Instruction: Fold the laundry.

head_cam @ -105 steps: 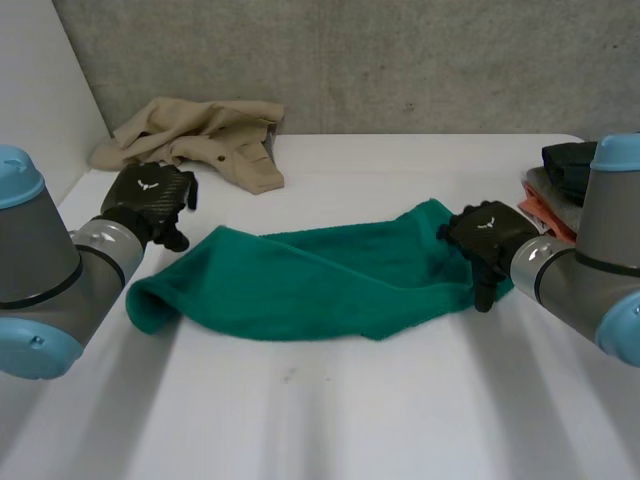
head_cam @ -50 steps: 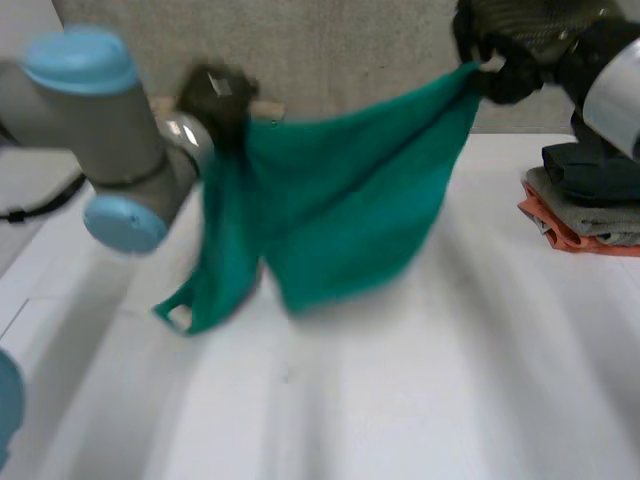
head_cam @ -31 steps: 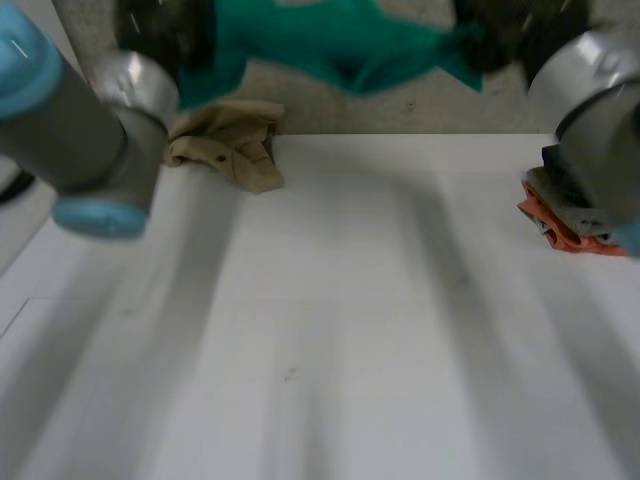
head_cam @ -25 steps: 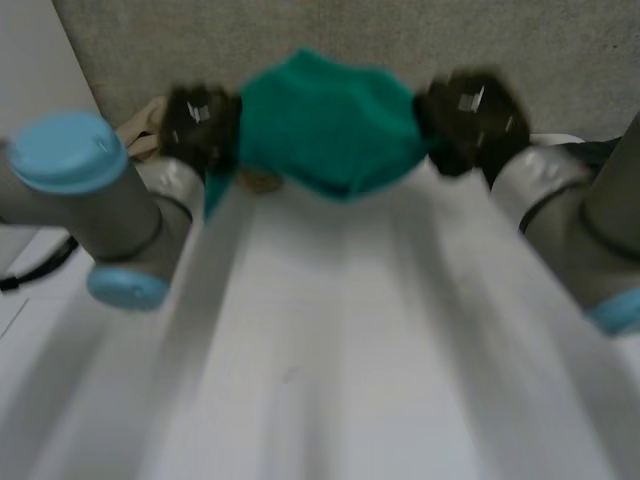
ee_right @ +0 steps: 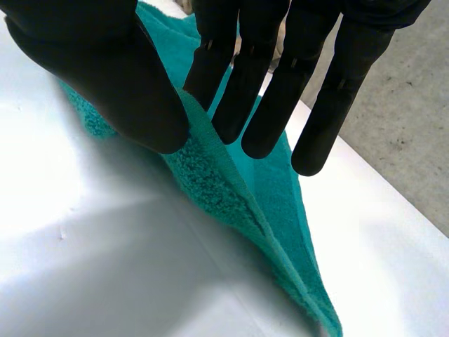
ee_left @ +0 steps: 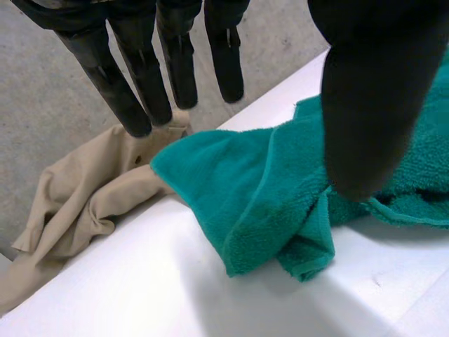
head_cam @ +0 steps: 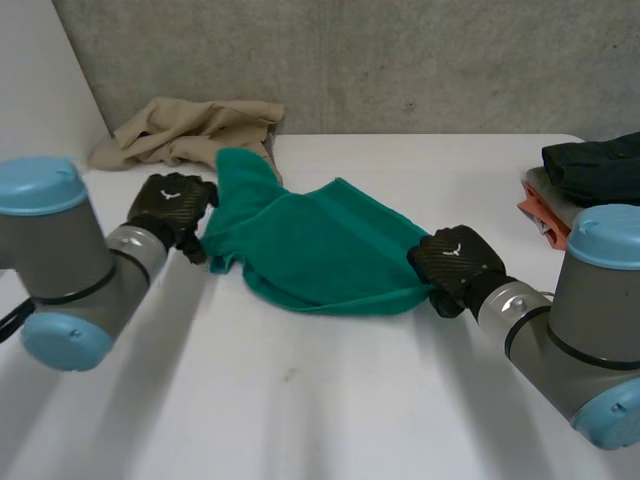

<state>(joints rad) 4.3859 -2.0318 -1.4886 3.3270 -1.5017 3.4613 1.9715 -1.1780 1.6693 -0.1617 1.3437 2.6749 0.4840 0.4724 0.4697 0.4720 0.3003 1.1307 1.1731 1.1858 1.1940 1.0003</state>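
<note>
Here the green towel [head_cam: 320, 255] lies rumpled, right hand [head_cam: 458, 265] pinching its edge, left hand [head_cam: 172, 205] unclenched beside it.

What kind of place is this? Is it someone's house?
Probably a robot lab or workshop, not a house: a bare grey concrete wall, a plain white table, and two grey robot arms with light-blue caps working on a green terry towel.

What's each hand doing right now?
Left hand: open, thumb over the towel.
Right hand: shut, pinching the towel's edge.
</note>
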